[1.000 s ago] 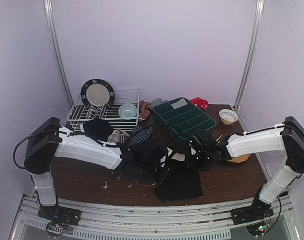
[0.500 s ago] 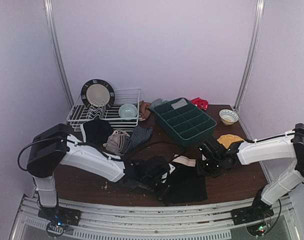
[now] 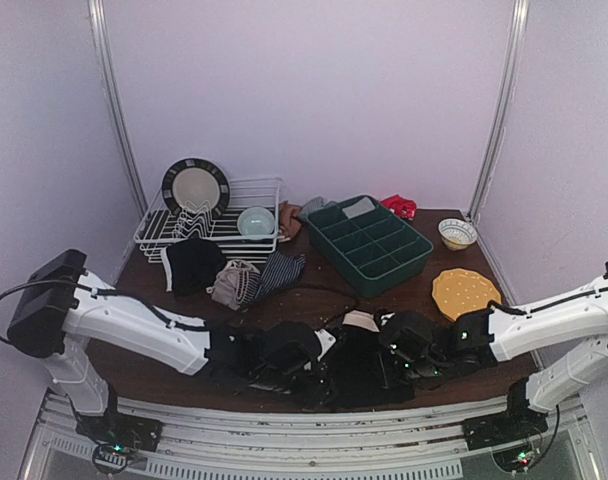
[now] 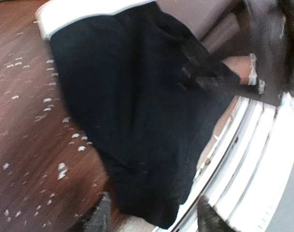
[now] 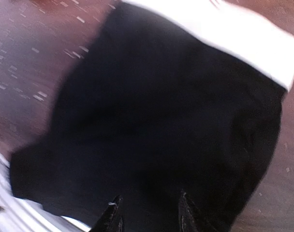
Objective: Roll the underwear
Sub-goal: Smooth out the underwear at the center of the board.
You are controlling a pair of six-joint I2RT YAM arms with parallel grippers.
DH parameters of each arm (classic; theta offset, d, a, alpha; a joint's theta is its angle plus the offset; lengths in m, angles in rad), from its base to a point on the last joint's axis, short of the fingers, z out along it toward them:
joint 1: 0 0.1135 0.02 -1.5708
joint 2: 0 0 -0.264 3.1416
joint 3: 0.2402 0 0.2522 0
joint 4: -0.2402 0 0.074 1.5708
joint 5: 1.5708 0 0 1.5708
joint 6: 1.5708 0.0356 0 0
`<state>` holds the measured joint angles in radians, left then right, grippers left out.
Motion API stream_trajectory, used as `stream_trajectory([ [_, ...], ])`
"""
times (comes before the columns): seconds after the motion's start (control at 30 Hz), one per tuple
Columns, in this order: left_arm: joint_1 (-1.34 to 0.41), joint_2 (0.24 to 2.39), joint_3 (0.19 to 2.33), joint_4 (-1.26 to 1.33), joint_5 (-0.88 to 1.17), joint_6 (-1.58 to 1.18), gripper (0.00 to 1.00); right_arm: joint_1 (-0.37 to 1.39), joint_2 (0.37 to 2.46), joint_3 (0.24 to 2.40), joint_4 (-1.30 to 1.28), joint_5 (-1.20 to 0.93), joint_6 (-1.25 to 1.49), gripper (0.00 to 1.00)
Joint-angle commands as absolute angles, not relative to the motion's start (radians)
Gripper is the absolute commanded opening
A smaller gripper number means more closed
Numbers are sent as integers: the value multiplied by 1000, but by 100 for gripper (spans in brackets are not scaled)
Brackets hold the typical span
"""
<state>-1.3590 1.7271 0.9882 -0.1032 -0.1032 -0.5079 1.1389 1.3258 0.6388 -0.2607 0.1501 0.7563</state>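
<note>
Both my arms have drawn back to the near edge of the brown wooden counter (image 3: 314, 300), and the black cloth underwear with the white waistband (image 4: 137, 106) is lying spread flat here, about where it was a second ago. Its waistband points toward the far side and its hem spills over the counter's lip onto the white ribbed rail (image 4: 263, 159). My left tool (image 4: 154, 220), clamped shut a moment ago, has sprung wide and let go, its fingers standing apart just past the hem. My right tool (image 5: 149, 215) hangs over the garment's other side with a narrower gap between its fingers, nothing visibly pinched (the view is blurred). I judge the garment stretched and laid out but not yet rolled: the next job is to catch one edge and turn it over on itself. The remaining heap of beige and striped cloth underwear (image 3: 249, 282) waits well apart, beside the white wire dish rack (image 3: 269, 190).
</note>
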Motion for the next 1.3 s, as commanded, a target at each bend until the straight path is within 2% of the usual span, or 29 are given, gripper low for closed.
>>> stream_trajectory([
  [0.0, -1329, 1698, 1076, -130, -208, -430, 60, 1159, 1306, 530, -246, 220, 850, 38],
  [0.27, -1209, 1980, 1396, -162, 7, -329, 30, 1159, 1318, 459, -187, 238, 881, 34],
  [0.47, -1157, 2150, 1524, -178, 17, -326, 15, 1162, 1323, 427, -153, 203, 878, 33],
  [0.6, -1114, 2188, 1530, -169, -21, -377, 0, 1173, 1346, 429, -119, 168, 851, 32],
  [0.7, -1104, 2193, 1528, -197, -136, -413, 0, 1196, 1375, 446, -123, 160, 835, 32],
  [0.8, -1075, 2187, 1497, -208, -165, -450, 0, 1231, 1397, 468, -181, 184, 844, 32],
  [1.0, -1049, 2158, 1428, -183, -118, -455, 0, 1282, 1372, 445, -231, 208, 912, 32],
  [1.07, -1050, 2143, 1428, -187, -72, -442, 0, 1284, 1346, 468, -242, 189, 899, 35],
  [1.1, -1051, 2134, 1427, -188, -50, -437, 1, 1285, 1330, 492, -259, 183, 888, 37],
  [1.27, -1060, 2063, 1418, -208, 12, -426, 29, 1284, 1234, 616, -382, 247, 859, 48],
])
